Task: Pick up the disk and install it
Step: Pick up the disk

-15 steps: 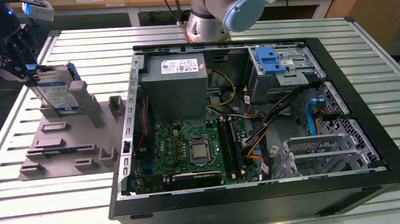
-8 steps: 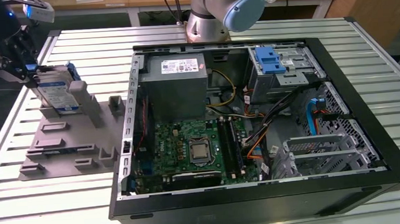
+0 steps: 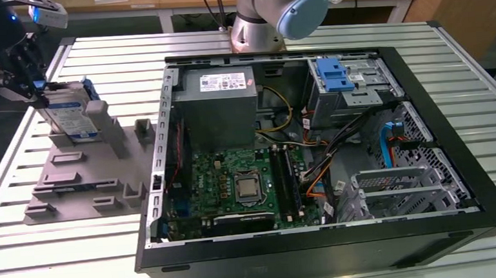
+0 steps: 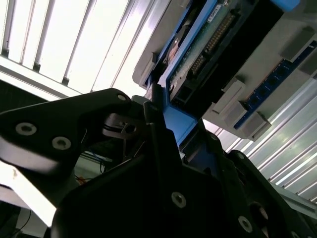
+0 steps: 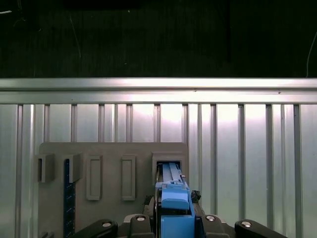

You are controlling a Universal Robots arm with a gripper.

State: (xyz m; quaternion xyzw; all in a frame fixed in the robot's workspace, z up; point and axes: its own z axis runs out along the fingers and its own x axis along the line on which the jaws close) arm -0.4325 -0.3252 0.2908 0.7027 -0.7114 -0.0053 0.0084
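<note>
Standing on its edge, the disk (image 3: 67,114) sits in a slot at the far end of the grey holder plate (image 3: 87,181), at the exterior view's left. The gripper (image 3: 36,87) is at the disk's outer end. In the first wrist view, its fingers (image 5: 197,199) press from both sides on the disk's (image 5: 172,198) blue frame, so it is closed on the disk. The lower end of the disk is at its slot in the holder plate (image 5: 111,153); I cannot tell if it has left the slot.

Other slots and short upright posts (image 3: 143,129) rise from the plate between the disk and the open computer case (image 3: 426,231), which lies on the slatted metal table (image 3: 66,253). Inside the case are a grey power supply box (image 3: 220,108), a green motherboard (image 3: 233,178), many cables (image 3: 319,167) and a drive bay with a blue latch (image 3: 334,75) at the far side. The case's raised wall (image 3: 163,138) stands just beside the plate.
</note>
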